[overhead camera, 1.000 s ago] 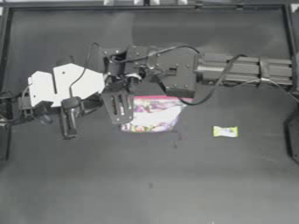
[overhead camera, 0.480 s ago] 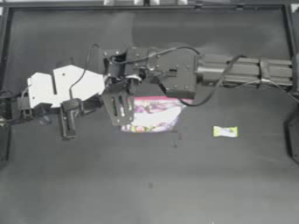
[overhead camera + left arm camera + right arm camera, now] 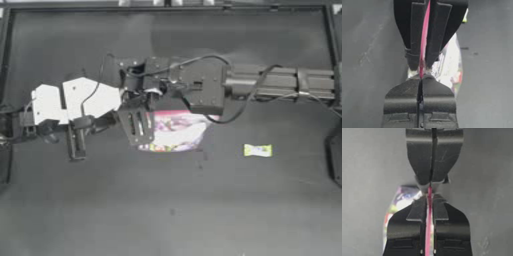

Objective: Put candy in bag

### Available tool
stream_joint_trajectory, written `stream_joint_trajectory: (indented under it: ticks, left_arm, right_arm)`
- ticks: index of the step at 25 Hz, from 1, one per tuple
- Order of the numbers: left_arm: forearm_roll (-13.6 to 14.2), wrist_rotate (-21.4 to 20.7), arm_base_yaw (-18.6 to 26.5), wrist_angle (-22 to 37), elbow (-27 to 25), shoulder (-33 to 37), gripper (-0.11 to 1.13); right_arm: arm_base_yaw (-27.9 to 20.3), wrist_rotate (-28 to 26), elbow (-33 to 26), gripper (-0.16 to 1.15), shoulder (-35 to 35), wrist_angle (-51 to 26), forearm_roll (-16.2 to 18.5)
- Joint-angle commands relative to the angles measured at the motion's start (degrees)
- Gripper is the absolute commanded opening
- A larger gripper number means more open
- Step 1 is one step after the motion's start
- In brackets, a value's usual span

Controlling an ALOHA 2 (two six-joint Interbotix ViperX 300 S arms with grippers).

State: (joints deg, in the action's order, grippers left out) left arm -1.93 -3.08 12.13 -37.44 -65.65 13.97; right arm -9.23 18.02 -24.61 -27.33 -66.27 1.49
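Both grippers, left (image 3: 141, 107) and right (image 3: 148, 92), clamp the bag's (image 3: 177, 131) pink strip; the candy (image 3: 258, 150) lies well apart.

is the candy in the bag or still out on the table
Out: the candy lies on the table, apart from the bag.
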Motion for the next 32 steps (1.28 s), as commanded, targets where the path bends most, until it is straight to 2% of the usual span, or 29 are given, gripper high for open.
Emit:
stream_joint_trajectory:
  ticks: [1, 8, 32]
  left_arm:
    - [0.09, -0.09, 0.0, -0.44, 0.53, 2.55, 0.09]
    - [0.7, -0.18, 0.0, -0.53, 0.53, 2.81, 0.09]
    - [0.7, -0.09, 0.0, -0.62, 0.35, 3.08, 0.09]
  right_arm:
    - [-0.18, -0.18, 0.0, 0.29, 1.85, -0.35, 0.18]
    - [-0.44, -0.35, 0.88, 0.29, 2.29, -0.7, 0.09]
    - [-0.88, -1.85, 10.81, 0.29, 8.53, 2.2, 0.53]
